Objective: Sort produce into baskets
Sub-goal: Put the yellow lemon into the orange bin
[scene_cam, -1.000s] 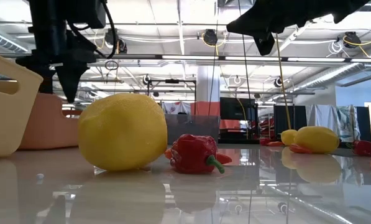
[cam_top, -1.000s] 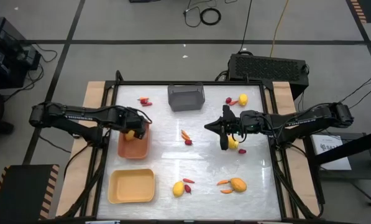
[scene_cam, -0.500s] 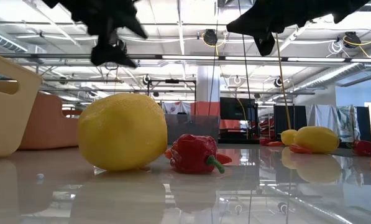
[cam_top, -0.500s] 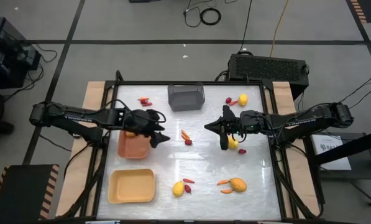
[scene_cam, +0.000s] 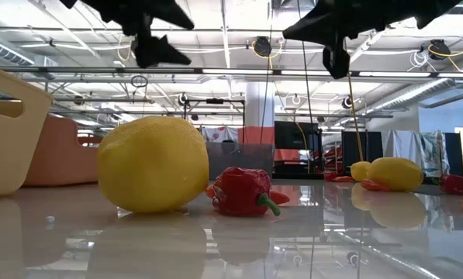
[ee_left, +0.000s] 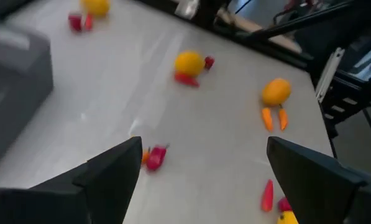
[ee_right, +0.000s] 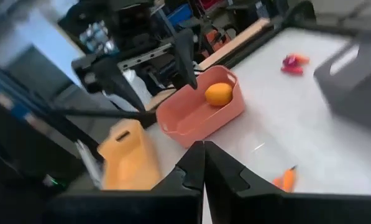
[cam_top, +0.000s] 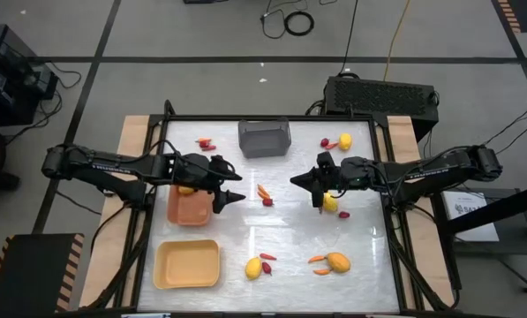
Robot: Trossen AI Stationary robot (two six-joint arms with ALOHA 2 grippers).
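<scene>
- Since a second ago, your left gripper (cam_top: 230,194) has swung out from above the orange-brown tray (cam_top: 191,209) to just beside its inner edge, toward the table's middle, fingers spread and empty.
- One yellow-orange fruit (cam_top: 185,188) lies in that tray, so you look free for the next piece; the carrot and red piece (cam_top: 265,195) sit near the tray.
- Your right gripper (cam_top: 319,188), clenched on nothing, hovers well apart from the tray.
- No readable labels.

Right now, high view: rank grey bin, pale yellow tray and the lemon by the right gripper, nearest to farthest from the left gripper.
From the left gripper:
1. Grey bin, table's far side.
2. Pale yellow tray, near-left corner.
3. Lemon, across the table, by the right gripper.
</scene>
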